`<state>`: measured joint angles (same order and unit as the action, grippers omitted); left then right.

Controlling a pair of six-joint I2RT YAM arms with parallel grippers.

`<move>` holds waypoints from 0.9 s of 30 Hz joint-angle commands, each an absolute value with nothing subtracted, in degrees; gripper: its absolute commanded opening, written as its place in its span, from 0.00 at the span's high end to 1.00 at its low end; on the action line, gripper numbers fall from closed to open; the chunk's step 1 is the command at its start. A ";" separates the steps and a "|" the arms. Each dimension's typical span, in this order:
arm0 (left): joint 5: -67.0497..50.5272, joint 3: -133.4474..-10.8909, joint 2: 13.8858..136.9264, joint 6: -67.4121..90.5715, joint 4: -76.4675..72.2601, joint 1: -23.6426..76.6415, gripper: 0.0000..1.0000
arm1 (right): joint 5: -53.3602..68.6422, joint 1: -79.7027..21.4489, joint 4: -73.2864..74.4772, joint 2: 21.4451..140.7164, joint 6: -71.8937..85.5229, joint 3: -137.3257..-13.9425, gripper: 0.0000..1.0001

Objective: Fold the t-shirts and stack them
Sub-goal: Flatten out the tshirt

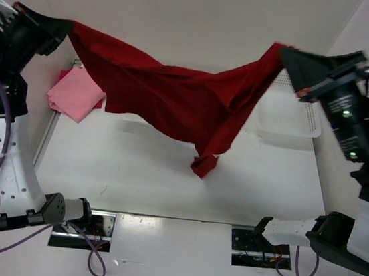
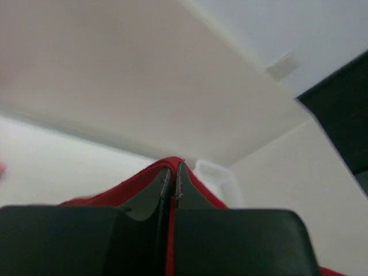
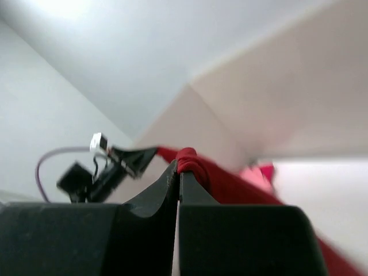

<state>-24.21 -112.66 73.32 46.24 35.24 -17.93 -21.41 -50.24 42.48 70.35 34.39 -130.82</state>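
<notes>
The dark red t-shirt point(image 1: 176, 96) hangs stretched in the air between both grippers, its lower end dangling just above the table's middle. My left gripper point(image 1: 69, 27) is shut on its left corner at the far left; the cloth wraps its fingertips in the left wrist view point(image 2: 172, 162). My right gripper point(image 1: 283, 54) is shut on the right corner at the far right, with a red bunch point(image 3: 190, 160) at its tips. A folded light pink t-shirt point(image 1: 75, 94) lies on the magenta-pink t-shirt point(image 1: 101, 103) at the far left of the table.
A white perforated plastic basket point(image 1: 287, 120) stands at the back right, partly behind the right arm. Both arm bases sit at the near edge. White walls close in the table on the left, back and right.
</notes>
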 commanded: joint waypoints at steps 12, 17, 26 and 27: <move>-23.91 -108.04 81.47 50.01 28.31 -17.75 0.98 | -31.92 -50.01 27.86 71.10 12.92 -109.54 1.00; -25.22 -98.53 87.42 50.01 22.34 -17.75 0.99 | -5.56 -30.07 26.29 79.16 14.84 -106.78 1.00; -28.91 -126.35 109.86 55.37 26.71 -16.70 1.00 | 18.09 -8.11 24.44 108.71 33.55 -149.31 1.00; -28.92 -134.13 109.86 56.24 26.72 -16.70 1.00 | 18.89 -7.13 24.43 110.55 35.14 -156.29 1.00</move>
